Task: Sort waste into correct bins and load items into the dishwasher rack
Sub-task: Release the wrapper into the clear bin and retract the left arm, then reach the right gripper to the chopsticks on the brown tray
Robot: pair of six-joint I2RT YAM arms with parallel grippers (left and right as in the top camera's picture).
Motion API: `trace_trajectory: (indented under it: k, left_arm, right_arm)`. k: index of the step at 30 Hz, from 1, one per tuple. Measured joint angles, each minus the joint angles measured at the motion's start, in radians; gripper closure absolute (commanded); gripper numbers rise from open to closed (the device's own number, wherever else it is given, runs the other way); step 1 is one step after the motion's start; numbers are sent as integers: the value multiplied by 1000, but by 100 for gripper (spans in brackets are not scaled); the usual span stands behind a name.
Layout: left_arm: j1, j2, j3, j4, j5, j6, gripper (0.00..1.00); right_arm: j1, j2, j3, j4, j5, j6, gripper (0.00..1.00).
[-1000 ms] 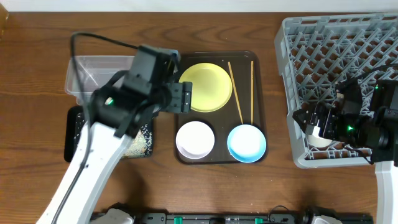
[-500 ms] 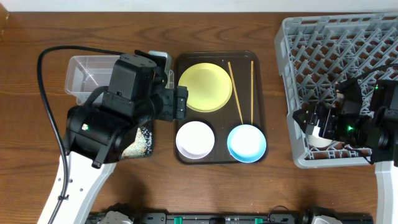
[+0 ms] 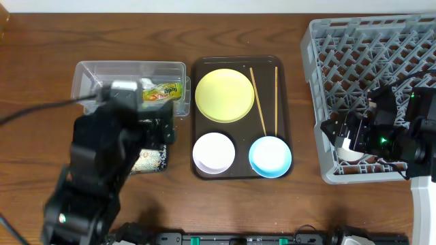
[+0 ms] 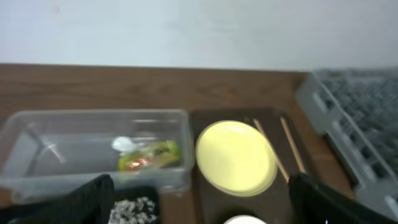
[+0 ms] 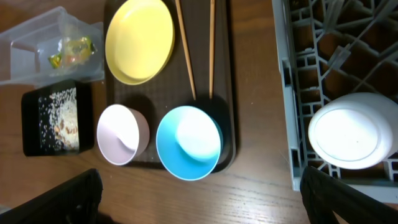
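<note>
Rice grains (image 3: pixel 148 160) are lying in the black tray (image 5: pixel 28 124) at the front-left corner, below the left gripper (image 4: pixel 200 202), which is gaping wide, carrying nothing. Centrally, the serving tray (image 3: pixel 240 62) is holding a white bowl (image 3: pixel 214 152) and blue bowl (image 3: pixel 270 156) in front, a yellow plate (image 3: pixel 225 95) and chopsticks (image 3: pixel 257 99) behind. By the right edge, the right gripper (image 5: pixel 199 193) is hanging spread and empty over the rack (image 3: pixel 381 47), a white cup (image 5: pixel 354 140) sitting inside. Toward the far-left corner, the clear tub (image 3: pixel 92 71) is holding the crinkled green-yellow-orange snack wrapper (image 3: pixel 161 93).

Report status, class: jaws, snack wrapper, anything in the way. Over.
Left gripper jaws open, empty. Right gripper jaws open, at large grey plastic lattice rack. Green-yellow-orange snack wrapper lies in clear rectangular plastic tub. Nothing blocking it.
</note>
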Motion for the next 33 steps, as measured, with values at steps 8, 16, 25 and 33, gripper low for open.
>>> trace_trajectory:
  k: [8,16,25,33]
  left_arm:
    - [128,-325,-462,303,56,13,9]
    - [171,-596,-805,505,102,16,9]
    - [190,-769,-1028,573,109,14,8]
    - [216,-776,-1047,586,101,14,8]
  right_arm:
    - [0,0,0,0,0,0,1]
    - [0,0,0,0,0,0,1]
    - [0,0,0,0,0,0,1]
    - [0,0,0,0,0,0,1]
